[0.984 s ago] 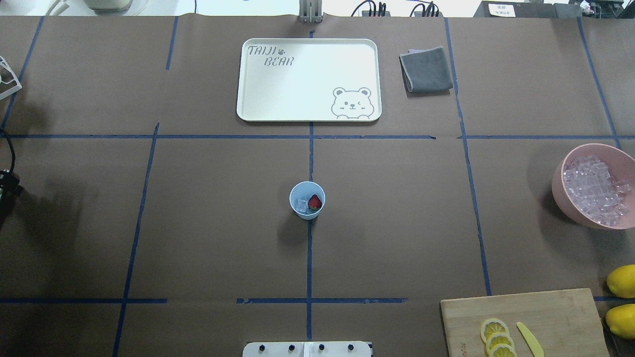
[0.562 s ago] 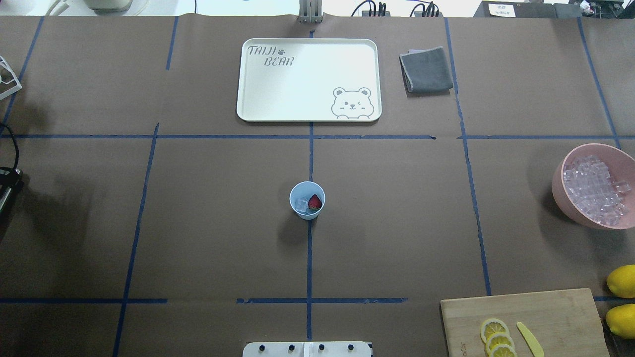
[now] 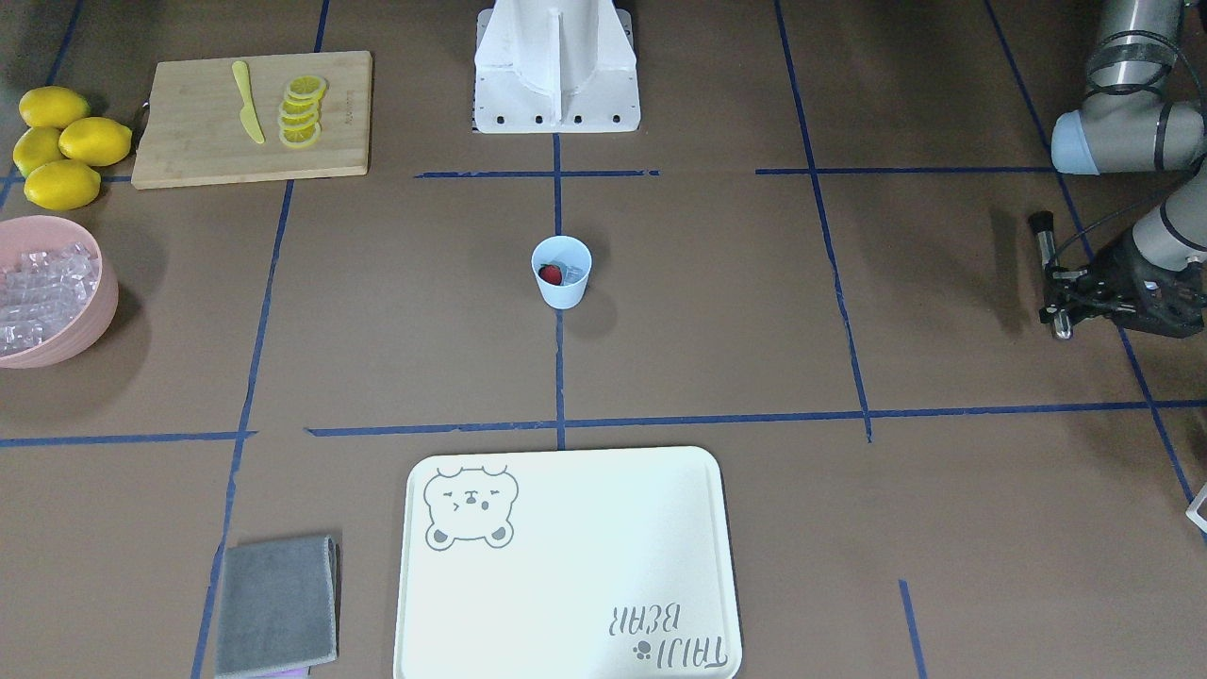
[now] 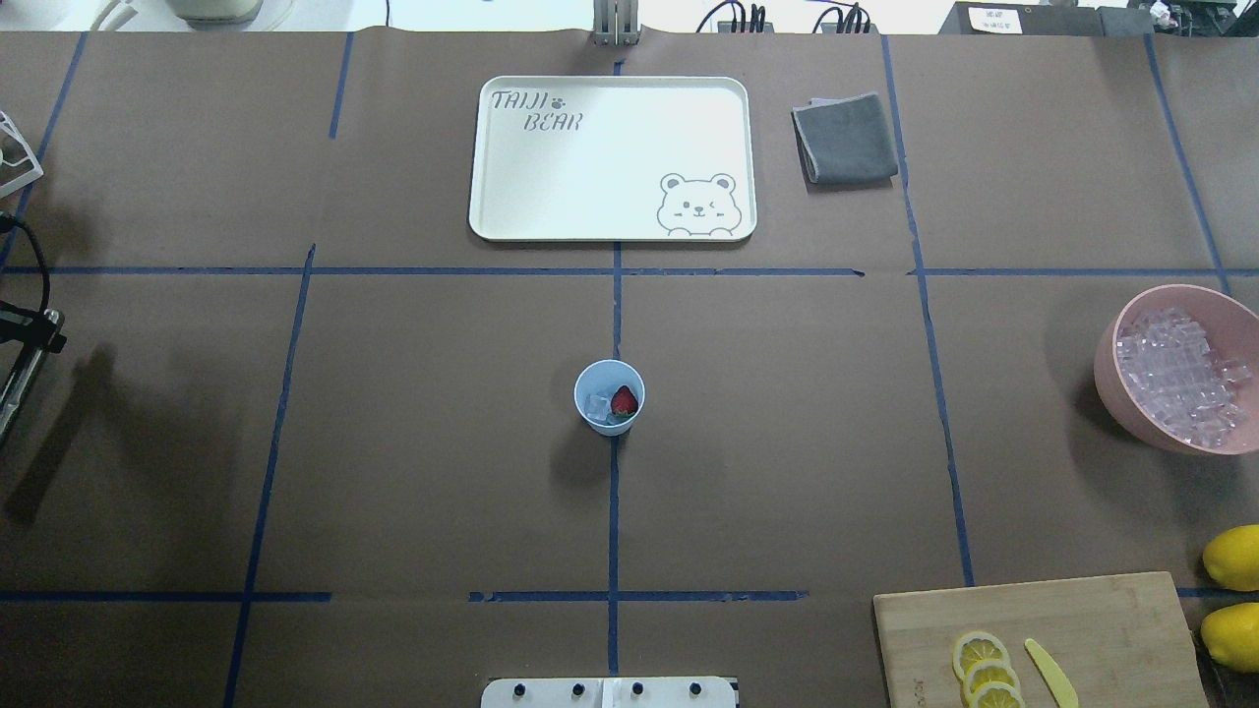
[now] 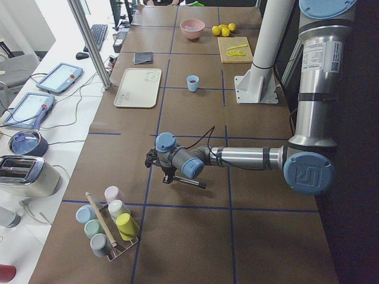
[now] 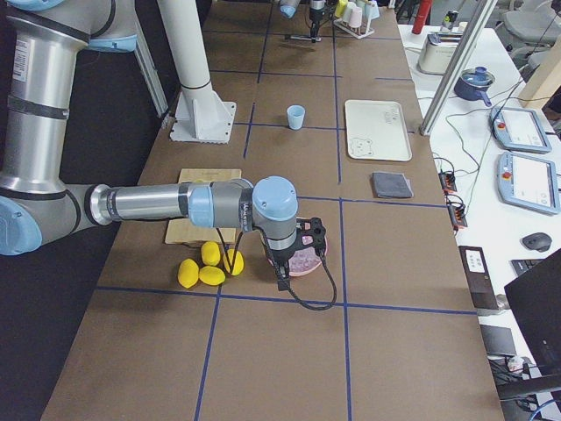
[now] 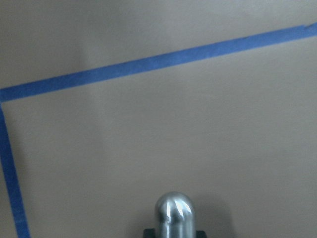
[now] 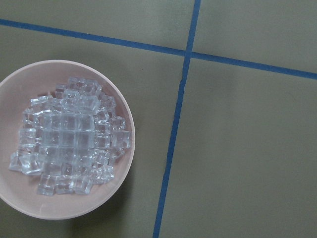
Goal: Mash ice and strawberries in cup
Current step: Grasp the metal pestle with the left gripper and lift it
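The pale blue cup point(image 4: 582, 385) point(image 3: 563, 292) stands upright at the table's centre on a blue tape line. Inside it lie a red strawberry point(image 4: 624, 400) point(image 3: 550, 273) and clear ice point(image 4: 597, 404). My left gripper point(image 3: 1077, 294) hovers far off at the table's left end, shut on a metal masher rod point(image 3: 1051, 278) point(image 4: 20, 374); the rod's rounded steel tip point(image 7: 174, 213) shows in the left wrist view over bare paper. My right arm point(image 6: 276, 206) hangs over the pink bowl; its gripper is wide open.
The pink bowl point(image 4: 1109, 379) point(image 8: 126, 163) full of ice cubes sits at the right edge. A cutting board point(image 4: 1102, 619) holds lemon slices and a yellow knife, with lemons point(image 4: 1234, 556) beside it. A cream tray point(image 4: 610, 231) and grey cloth point(image 4: 846, 138) lie far. A cup rack point(image 5: 109, 228) stands left.
At the left edge of the overhead view, my left gripper with the rod has come further into view, moving away from the robot. The cup and its contents have not moved.
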